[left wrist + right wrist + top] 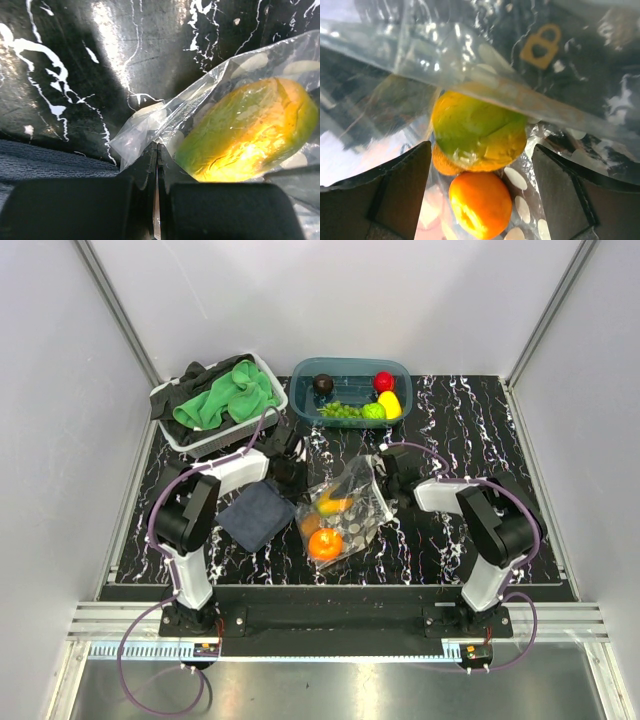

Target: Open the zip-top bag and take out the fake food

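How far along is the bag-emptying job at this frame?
Done: several fake fruits lie in the teal tub, origin unclear. In hand: the left gripper is shut on an edge of the zip-top bag; the right gripper stands open facing the green-yellow fruit and orange inside. Left: those pieces are yet to come out.

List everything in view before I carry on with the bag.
zip-top bag: one, clear with white dots, table centre
fake food in bag: three visible, one yellow-green, two orange
teal tub: one, translucent teal, far centre
fake food in tub: five, dark brown, red, yellow, lime, green grapes
basket: one, white, far left
green cloth: one, green, in the basket
dark cloth: count unclear, black, in the basket
folded cloth: one, dark blue, on the table left of the bag
table: one, black with white veins
left hand: one, black, shut on a bag corner
right hand: one, black, open, fingers either side of the bagged food
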